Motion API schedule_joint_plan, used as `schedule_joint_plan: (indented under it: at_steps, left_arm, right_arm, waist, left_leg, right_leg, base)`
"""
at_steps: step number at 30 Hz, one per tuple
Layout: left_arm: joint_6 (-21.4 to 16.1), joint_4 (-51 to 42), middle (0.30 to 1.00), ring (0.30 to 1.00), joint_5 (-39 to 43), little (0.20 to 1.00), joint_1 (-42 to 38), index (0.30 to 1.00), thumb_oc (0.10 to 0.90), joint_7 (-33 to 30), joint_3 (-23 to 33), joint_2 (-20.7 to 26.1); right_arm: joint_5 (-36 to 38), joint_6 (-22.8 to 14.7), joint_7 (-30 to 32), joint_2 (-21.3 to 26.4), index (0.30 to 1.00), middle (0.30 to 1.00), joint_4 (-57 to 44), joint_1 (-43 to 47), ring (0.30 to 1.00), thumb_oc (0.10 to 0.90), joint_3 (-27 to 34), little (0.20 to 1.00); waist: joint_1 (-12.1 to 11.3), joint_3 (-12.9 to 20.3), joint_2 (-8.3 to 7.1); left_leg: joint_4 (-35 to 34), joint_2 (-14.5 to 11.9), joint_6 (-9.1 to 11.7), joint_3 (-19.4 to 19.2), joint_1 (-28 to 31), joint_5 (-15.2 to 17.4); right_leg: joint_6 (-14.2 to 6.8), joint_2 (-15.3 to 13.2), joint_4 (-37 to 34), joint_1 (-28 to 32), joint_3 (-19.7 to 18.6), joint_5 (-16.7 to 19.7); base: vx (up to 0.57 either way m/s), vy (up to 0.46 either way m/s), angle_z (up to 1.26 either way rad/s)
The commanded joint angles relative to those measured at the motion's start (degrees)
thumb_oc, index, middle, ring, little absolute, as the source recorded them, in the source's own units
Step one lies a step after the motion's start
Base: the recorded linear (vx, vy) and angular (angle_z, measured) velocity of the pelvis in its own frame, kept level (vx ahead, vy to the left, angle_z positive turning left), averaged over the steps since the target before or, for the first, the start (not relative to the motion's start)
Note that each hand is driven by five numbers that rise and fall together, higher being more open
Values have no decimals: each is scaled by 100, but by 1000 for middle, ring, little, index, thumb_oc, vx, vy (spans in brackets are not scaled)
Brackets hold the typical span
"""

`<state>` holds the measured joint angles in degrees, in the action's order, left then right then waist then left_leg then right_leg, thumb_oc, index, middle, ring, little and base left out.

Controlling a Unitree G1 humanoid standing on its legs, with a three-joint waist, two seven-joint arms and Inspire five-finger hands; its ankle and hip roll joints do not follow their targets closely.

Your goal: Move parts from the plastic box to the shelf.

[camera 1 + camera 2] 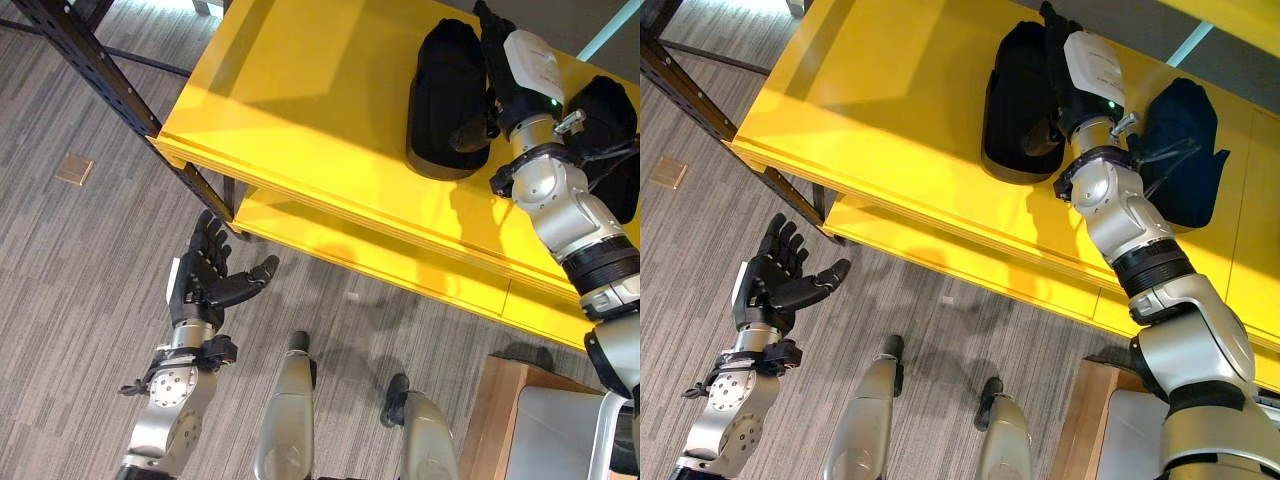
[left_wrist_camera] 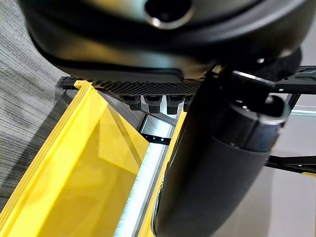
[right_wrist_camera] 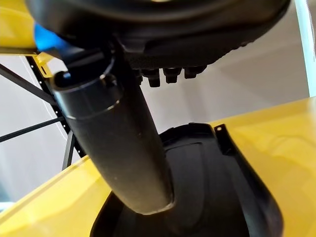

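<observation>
High over the grey carpet, the left hand [image 1: 205, 275] hangs empty with fingers spread apart. Up on the yellow shelf [image 1: 300, 90], the right hand [image 1: 505, 75] rests straight-fingered against a black moulded part [image 1: 445, 95]; another black part [image 1: 610, 130] lies just beside its wrist.

Legible text: none recorded. No lettering, label, number or sign is made out on the yellow shelf [image 1: 300, 110], the black parts [image 1: 447, 95] or the grey carpet floor [image 1: 70, 290].
</observation>
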<state>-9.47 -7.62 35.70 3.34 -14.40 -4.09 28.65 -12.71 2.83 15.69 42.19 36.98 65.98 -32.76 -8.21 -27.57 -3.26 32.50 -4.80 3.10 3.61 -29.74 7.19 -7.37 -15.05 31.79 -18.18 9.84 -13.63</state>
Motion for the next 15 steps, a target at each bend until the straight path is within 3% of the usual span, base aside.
schedule_joint_plan:
  at_steps: [1,15]
  left_arm:
    - [-775,-1019,1000,1000,-13,1000,-14,1000,900,15,229,377]
    - [-796,-1093,1000,1000,-4,1000,60,1000,900,36,279,357]
  right_arm:
    - [95,-185,477,224,1000,1000,156,1222,1000,900,-90,1000]
    - [30,-193,281,333,1000,1000,517,1387,1000,900,-497,1000]
  waist:
    - [-65,349,128]
    - [-145,258,73]
  left_leg:
    - [-363,-711,226,15,273,-93]
    - [-418,-684,210,54,262,-120]
  right_leg:
    - [97,-91,-36,402,-163,-6]
    - [78,-87,-76,418,-121,9]
  base:
    - [0,0,0]
    - [5,-1,0]
